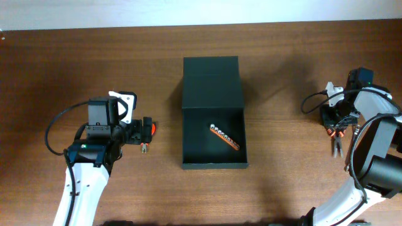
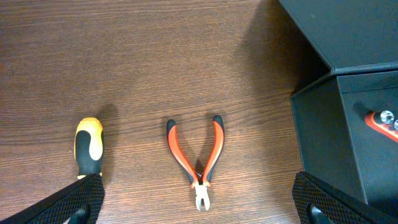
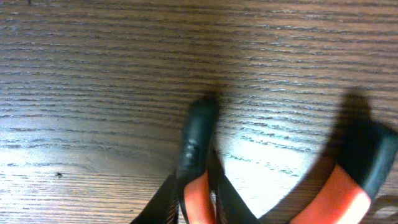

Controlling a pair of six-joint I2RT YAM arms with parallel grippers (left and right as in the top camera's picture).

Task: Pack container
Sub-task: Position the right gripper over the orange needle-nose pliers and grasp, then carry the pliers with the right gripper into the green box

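The container (image 1: 212, 94), a dark matte box with its flap lid folded back, stands open at the table's middle and holds an orange bit strip (image 1: 225, 135). It also shows in the left wrist view (image 2: 339, 134). My left gripper (image 1: 142, 134) is open, its fingers spread wide (image 2: 199, 214) over small orange-black pliers (image 2: 198, 158). A yellow-black screwdriver handle (image 2: 89, 145) lies beside them. My right gripper (image 1: 335, 123) sits at the far right, closing on one handle of other orange-black pliers (image 3: 194, 134), whose jaws point toward the front edge (image 1: 336, 143).
The table is brown wood (image 1: 282, 169). The bit strip shows at the right edge of the left wrist view (image 2: 382, 121). The left arm's cable loops out at the left (image 1: 53, 129).
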